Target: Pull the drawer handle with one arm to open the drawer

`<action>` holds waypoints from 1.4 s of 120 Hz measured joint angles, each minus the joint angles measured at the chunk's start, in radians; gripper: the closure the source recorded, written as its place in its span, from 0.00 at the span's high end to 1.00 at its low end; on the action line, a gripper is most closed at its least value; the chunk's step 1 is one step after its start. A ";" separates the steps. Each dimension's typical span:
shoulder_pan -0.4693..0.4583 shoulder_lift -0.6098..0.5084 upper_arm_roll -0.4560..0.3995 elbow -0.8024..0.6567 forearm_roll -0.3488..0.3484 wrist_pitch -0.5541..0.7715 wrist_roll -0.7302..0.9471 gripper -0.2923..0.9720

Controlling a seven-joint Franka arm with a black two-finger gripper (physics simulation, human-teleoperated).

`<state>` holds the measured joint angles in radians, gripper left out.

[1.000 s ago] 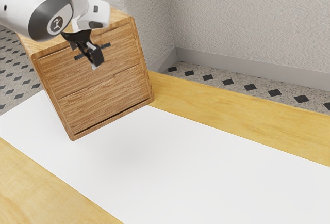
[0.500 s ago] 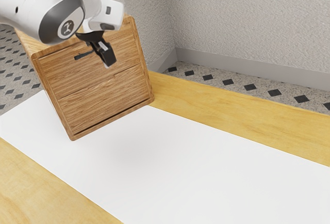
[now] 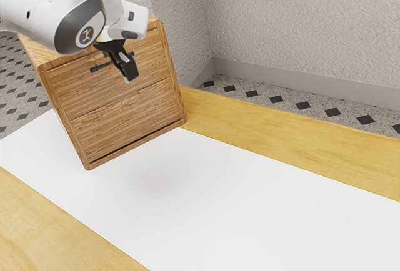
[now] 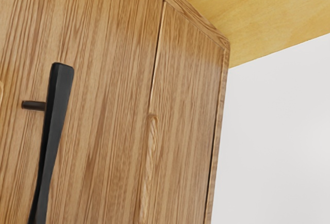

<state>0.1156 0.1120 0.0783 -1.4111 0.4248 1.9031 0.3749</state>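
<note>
Exterior view puts the hand (image 3: 127,68) by one end of the handle (image 3: 99,67) on the upper drawer (image 3: 87,90); spread or pressed together, cannot tell. It should centre on the bar, then pull straight out.

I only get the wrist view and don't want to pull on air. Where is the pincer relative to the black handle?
Observer: In the exterior view the pincer overlaps the handle at its end toward the exterior view's right, in front of the upper drawer.
Operator: Is that drawer out at all?
Observer: No. Its front lies flush with the front of the lower drawer.
Operator: And where does the cabinet stand?
Observer: The cabinet stands on the table, at the end of the white mat nearest the arm. Its front faces out over the mat.
</note>
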 joint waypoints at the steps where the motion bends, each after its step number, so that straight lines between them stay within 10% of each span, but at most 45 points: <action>1: 0.000 0.001 0.000 0.001 0.000 0.000 0.000 0.77; 168: 0.065 0.109 -0.004 0.068 -0.004 0.050 0.027 0.77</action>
<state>0.1808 0.2212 0.0739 -1.3429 0.4205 1.9529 0.4015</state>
